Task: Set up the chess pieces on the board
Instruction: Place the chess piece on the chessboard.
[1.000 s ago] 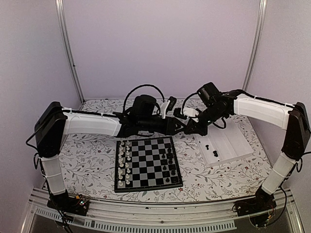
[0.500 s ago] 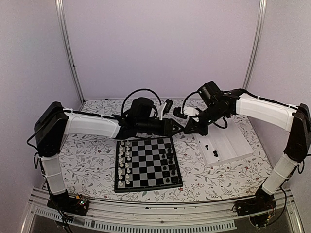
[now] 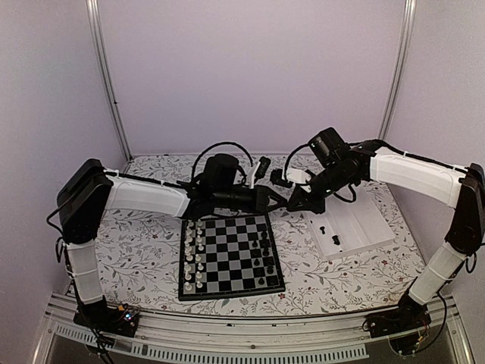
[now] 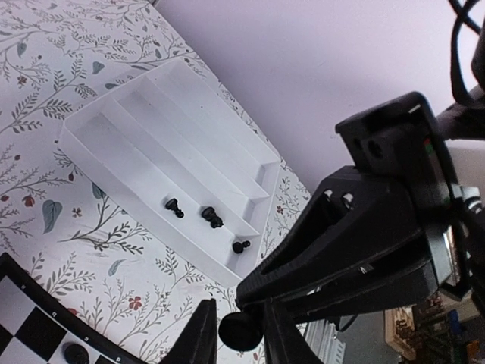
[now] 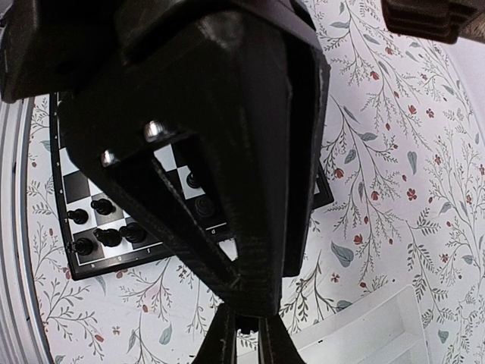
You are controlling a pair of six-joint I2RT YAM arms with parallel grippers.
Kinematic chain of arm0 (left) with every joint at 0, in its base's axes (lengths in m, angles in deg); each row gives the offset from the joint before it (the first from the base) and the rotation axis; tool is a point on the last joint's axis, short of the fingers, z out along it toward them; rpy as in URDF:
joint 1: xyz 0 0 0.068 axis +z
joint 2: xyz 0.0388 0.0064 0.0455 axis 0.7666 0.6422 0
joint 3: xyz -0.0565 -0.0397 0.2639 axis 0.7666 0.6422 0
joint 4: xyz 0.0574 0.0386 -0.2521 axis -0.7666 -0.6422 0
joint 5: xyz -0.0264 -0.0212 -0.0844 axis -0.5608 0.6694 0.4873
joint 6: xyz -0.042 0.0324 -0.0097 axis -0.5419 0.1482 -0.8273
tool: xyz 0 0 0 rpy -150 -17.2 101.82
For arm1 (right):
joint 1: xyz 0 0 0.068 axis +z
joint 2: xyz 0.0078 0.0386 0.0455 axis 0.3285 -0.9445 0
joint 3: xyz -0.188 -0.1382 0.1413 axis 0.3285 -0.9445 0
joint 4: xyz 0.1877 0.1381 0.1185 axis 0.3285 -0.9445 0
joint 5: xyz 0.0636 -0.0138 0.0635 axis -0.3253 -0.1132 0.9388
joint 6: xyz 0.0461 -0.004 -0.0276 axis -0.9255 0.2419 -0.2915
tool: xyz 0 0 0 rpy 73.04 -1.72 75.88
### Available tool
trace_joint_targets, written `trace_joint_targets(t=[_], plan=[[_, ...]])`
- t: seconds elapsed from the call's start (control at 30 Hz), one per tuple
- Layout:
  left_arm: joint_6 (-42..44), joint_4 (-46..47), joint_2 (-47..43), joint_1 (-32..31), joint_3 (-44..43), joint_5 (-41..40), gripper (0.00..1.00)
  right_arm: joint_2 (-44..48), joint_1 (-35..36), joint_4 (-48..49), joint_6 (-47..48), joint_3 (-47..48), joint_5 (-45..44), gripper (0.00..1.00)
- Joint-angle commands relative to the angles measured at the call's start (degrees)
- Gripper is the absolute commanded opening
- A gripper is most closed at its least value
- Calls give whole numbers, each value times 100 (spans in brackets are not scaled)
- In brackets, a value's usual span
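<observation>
Above the surface (image 3: 151, 227) at frame centre, the right end effector (image 3: 295, 203) pinches a black chess piece (image 4: 239, 328), its base between the close-set fingers (image 4: 198, 339) of the left end effector (image 4: 240, 347), contact indeterminate.

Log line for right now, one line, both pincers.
phase: apparent mid-air handover | right pincer: shut on black piece | left pincer: flanking same piece, grip unclear | location: beyond board far-right corner

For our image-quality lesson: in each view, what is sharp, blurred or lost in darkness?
Top external: even, soft light, board sharp but small. Left wrist: tray crisp, the black piece at the lens blurred. Right wrist: left claw a dark mass filling the frame; board behind sharp.
</observation>
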Motion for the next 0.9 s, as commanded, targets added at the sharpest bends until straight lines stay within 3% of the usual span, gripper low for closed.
trace_joint_targets(t=[0.0, 0.37, 0.43, 0.57, 0.7, 0.87], plan=[[-100, 338, 155, 101, 20, 274, 19, 217, 59, -3, 25, -71, 49, 7], [-230, 446, 227, 166, 33, 467, 12, 261, 59, 39, 25, -76, 20, 8], [-264, 495, 214, 192, 61, 468, 12, 261, 57, 19, 18, -65, 31, 13], [-483, 976, 46, 308, 327, 400, 12, 416, -99, 96, -177, 5, 157, 31], [-791, 1901, -146, 408, 758, 226, 13, 809, -1037, 648, -891, 123, 1194, 41], [-941, 2873, -250, 382, 1017, -146, 13, 805, -2130, 1634, -3054, -55, 3116, 42]])
